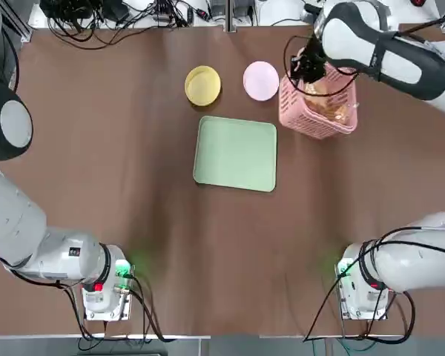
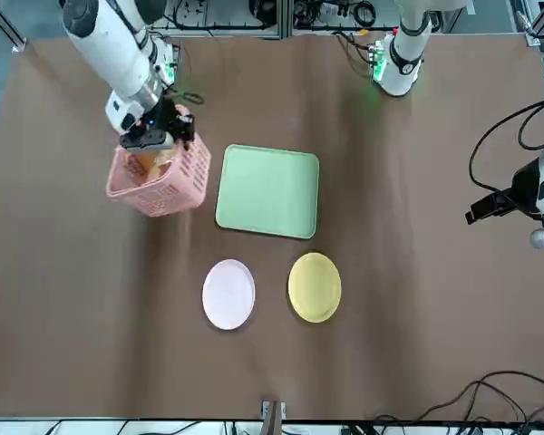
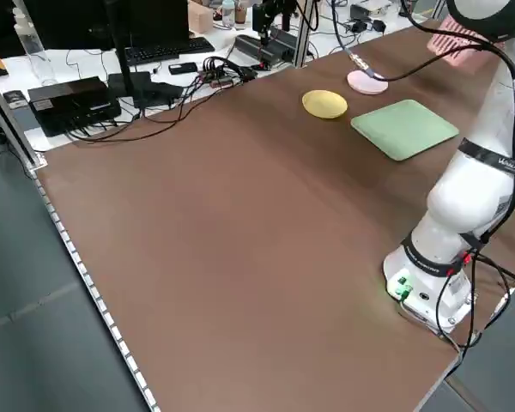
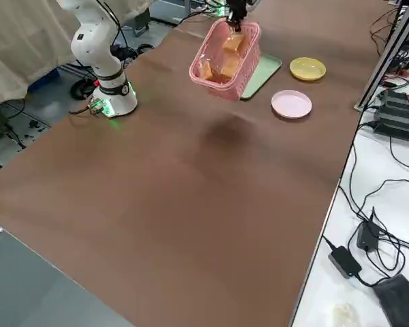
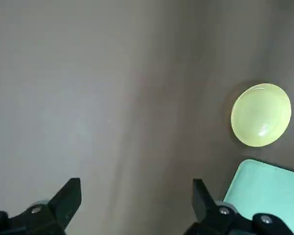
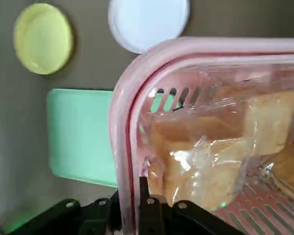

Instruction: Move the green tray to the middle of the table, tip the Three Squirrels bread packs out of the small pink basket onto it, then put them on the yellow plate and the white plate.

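right hand clamps small pink basket rim, basket hanging below.

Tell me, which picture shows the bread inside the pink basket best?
The right wrist view: the bread packs fill the small pink basket close up. The right side, top and front views show them small through the open top; the left side shows only the basket; the left wrist shows neither.

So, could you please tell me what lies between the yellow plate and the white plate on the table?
Nothing: the top view shows only bare table between the yellow plate and the white plate, which sit side by side, apart.
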Controlling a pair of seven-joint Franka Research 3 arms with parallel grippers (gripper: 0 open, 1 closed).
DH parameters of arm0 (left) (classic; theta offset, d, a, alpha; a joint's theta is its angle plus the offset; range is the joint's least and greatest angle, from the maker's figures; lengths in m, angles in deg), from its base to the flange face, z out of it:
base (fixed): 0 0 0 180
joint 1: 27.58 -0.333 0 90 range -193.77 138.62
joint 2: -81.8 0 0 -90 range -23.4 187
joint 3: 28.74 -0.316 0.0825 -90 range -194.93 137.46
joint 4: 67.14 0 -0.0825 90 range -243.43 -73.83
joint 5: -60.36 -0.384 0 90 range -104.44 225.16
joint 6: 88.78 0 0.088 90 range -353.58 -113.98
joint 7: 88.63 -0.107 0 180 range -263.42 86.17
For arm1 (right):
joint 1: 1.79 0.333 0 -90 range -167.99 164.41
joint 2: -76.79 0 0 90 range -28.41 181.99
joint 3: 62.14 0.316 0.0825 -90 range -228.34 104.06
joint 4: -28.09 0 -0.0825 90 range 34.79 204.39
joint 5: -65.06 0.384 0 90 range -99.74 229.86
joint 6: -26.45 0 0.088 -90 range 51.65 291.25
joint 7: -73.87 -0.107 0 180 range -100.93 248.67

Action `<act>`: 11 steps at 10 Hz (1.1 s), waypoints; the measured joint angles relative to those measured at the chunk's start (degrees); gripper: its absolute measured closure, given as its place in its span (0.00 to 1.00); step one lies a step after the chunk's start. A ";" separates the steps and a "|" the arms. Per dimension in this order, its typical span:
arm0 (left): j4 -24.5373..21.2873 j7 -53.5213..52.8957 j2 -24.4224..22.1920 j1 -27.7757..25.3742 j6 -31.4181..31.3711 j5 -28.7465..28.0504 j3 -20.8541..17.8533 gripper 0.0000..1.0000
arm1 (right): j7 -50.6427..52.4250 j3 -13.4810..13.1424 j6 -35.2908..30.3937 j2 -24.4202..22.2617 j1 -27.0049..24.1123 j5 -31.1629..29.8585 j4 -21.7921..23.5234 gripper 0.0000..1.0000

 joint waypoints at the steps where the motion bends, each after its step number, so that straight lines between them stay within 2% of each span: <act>1: -0.01 0.00 0.05 0.00 0.00 0.00 -0.05 0.00 | -0.01 0.01 3.51 1.63 2.38 2.67 -0.14 0.92; 6: -0.06 0.00 0.26 0.02 0.00 0.00 -0.16 0.00 | -0.10 0.06 17.22 11.85 12.14 15.67 -4.98 0.92; 8: -0.07 0.01 0.36 0.03 0.00 0.00 -0.16 0.00 | 0.34 0.02 19.41 13.38 12.91 20.38 -5.83 0.92; 11: -0.08 0.03 0.37 0.08 0.01 0.00 -0.15 0.00 | 2.40 0.05 27.63 16.83 17.28 27.84 -6.77 0.92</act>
